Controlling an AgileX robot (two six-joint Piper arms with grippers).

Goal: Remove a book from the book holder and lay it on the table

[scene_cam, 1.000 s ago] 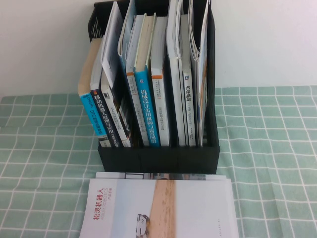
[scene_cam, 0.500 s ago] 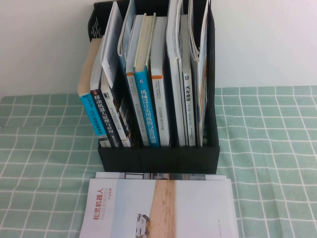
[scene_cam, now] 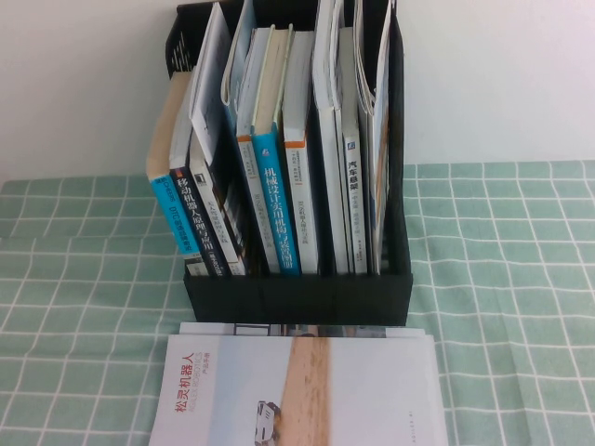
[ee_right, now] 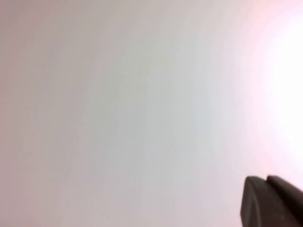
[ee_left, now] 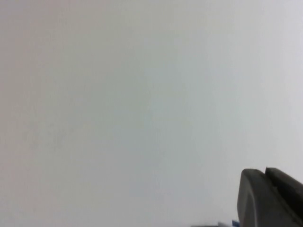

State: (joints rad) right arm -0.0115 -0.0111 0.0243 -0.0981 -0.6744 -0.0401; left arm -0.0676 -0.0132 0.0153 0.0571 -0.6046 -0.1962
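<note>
The book [scene_cam: 372, 390], white with a red title, a tan band and a small white car, lies flat on the table [scene_cam: 84, 279] at the near edge, just in front of the book holder [scene_cam: 297, 299]. The black holder stands upright, filled with several upright books. Neither gripper shows in the high view. My left gripper [ee_left: 264, 171] shows only as dark fingertips pressed together against a white wall. My right gripper [ee_right: 266, 178] shows the same way, its tips together and empty, facing the white wall.
Blue-spined books [scene_cam: 277, 200] and white-spined books [scene_cam: 351, 200] stand in the holder's slots, some leaning left. A white wall [scene_cam: 502, 74] rises behind the holder. Green checked cloth lies open to the left and right of the holder.
</note>
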